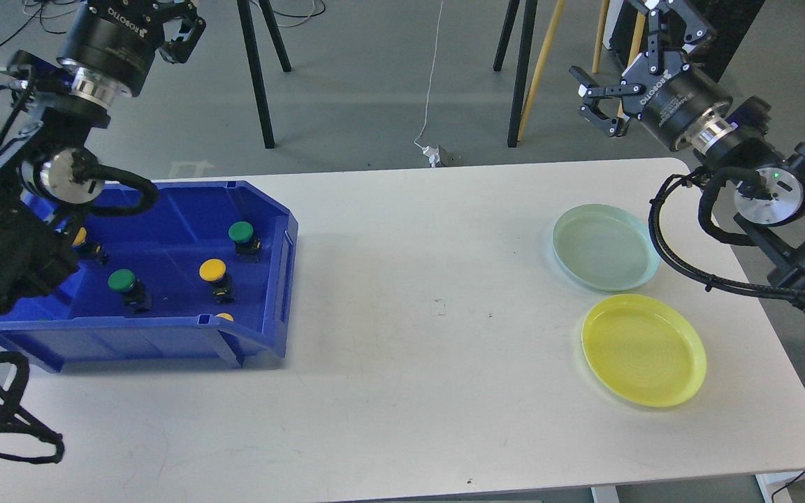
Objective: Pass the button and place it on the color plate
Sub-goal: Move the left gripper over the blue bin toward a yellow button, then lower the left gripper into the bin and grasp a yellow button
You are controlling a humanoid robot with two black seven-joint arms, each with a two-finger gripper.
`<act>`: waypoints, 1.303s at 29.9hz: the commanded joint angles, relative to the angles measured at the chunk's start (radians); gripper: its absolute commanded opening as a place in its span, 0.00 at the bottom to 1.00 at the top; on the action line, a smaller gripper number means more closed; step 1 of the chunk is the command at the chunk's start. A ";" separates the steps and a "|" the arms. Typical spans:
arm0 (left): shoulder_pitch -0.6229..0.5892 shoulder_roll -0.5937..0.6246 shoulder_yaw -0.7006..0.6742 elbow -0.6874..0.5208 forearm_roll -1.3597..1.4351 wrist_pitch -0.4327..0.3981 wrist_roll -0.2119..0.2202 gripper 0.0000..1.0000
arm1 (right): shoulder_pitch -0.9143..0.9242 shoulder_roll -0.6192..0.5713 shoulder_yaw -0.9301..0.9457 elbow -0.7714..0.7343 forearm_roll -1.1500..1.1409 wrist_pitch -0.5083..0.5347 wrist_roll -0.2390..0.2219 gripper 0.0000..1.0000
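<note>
Judging from what lies where, the task has barely begun: no button is out of the blue bin [165,279] yet, and both plates sit bare.

Inside the bin: a green button [240,232] near the right wall, a yellow button [212,270] just in front of it, a second green button [121,281] further left, a yellow-orange one [80,237] partly hidden behind the left arm, and a sliver of another yellow cap [221,318] at the front lip. All upright as far as I can see.

Well right of the bin, across the white table [409,335], sit the pale green plate [605,246] and, nearer to me, the yellow plate [643,348]. They're close together; can't tell if the rims touch. Nothing on either.

Left gripper [182,24] is up behind the bin's back-left corner, off the table, at the frame's top edge. It's cropped and dark, so can't tell if the fingers are spread or closed; nothing visibly held.

Right gripper [602,105] hangs far right of the bin, beyond the table's back edge, fingers spread apart, empty.

Left to do, imo: everything. Pick a button w/ the left, hand over to the right, drop on the matching plate, then repeat for the others.
</note>
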State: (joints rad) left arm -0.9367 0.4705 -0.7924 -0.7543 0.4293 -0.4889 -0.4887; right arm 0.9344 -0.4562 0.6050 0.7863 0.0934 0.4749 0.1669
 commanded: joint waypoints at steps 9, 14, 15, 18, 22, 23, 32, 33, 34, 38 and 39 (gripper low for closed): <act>-0.352 0.431 0.823 -0.398 0.746 0.098 0.000 0.99 | -0.043 -0.074 0.001 0.025 0.002 -0.001 0.006 1.00; -0.369 0.427 0.949 -0.389 1.167 0.098 0.000 0.99 | -0.083 -0.088 0.002 0.042 0.002 -0.001 0.006 1.00; -0.366 0.422 0.969 -0.369 1.216 0.095 0.000 0.99 | -0.089 -0.091 0.004 0.044 0.002 -0.002 0.008 1.00; -0.337 0.337 1.029 -0.275 1.258 0.093 0.000 0.99 | -0.098 -0.099 0.009 0.045 0.002 -0.002 0.006 1.00; -0.280 0.240 1.038 -0.156 1.266 0.093 0.000 0.99 | -0.101 -0.099 0.007 0.044 0.002 -0.002 0.006 1.00; -0.266 0.232 1.038 -0.143 1.264 0.093 0.000 0.99 | -0.101 -0.099 0.007 0.044 0.002 -0.002 0.006 1.00; -0.212 0.145 1.038 -0.050 1.269 0.095 0.000 0.99 | -0.108 -0.099 0.006 0.042 0.002 -0.002 0.006 1.00; -0.205 0.131 1.038 -0.030 1.269 0.095 0.000 0.99 | -0.108 -0.099 0.007 0.044 0.002 -0.002 0.006 1.00; -0.200 0.117 1.039 -0.014 1.269 0.093 0.000 0.98 | -0.108 -0.099 0.007 0.044 0.002 -0.002 0.006 1.00; -0.186 0.088 1.039 0.033 1.270 0.093 0.000 0.98 | -0.109 -0.099 0.007 0.044 0.002 -0.002 0.006 1.00; -0.185 0.083 1.039 0.039 1.269 0.095 0.000 0.98 | -0.109 -0.099 0.007 0.045 0.002 -0.002 0.008 1.00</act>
State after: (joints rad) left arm -1.1290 0.5705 0.2468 -0.7399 1.6983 -0.3950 -0.4885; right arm 0.8258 -0.5556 0.6113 0.8296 0.0952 0.4724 0.1734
